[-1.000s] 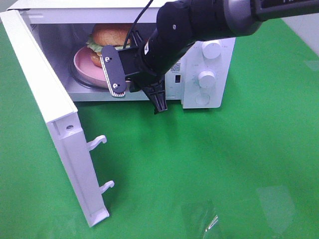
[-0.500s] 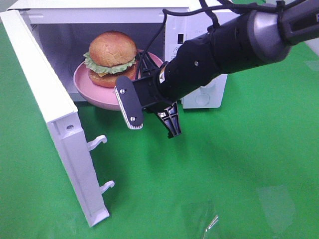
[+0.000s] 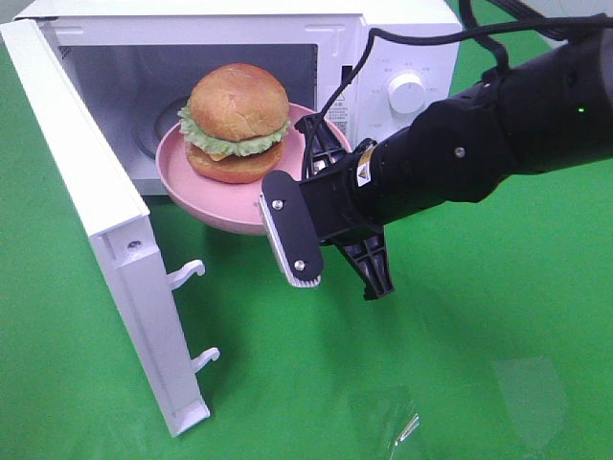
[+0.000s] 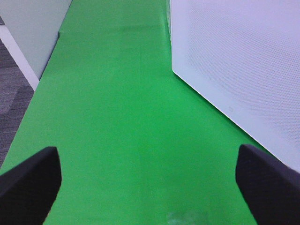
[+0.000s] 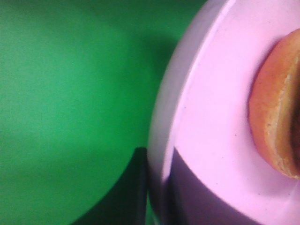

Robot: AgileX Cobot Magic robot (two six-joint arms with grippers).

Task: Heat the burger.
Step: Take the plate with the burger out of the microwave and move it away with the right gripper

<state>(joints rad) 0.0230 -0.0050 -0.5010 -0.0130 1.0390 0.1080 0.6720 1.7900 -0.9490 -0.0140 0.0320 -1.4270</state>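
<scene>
The burger, with golden-brown buns and frilly green lettuce, sits on a pink round plate. My right gripper is shut on the plate's right rim and holds it in the air just outside the open microwave. In the right wrist view the plate's rim sits between the dark fingers, with the bottom bun at the edge. My left gripper is open and empty over the green mat; it does not show in the exterior view.
The microwave door stands open at the left, with two latch hooks sticking out. The round knobs are on the right front panel. A white perforated panel is close beside the left gripper. A green mat covers the table.
My right gripper has drawn the plate with the burger out of the microwave cavity, toward the front and right. The plate now hangs in front of the opening.
</scene>
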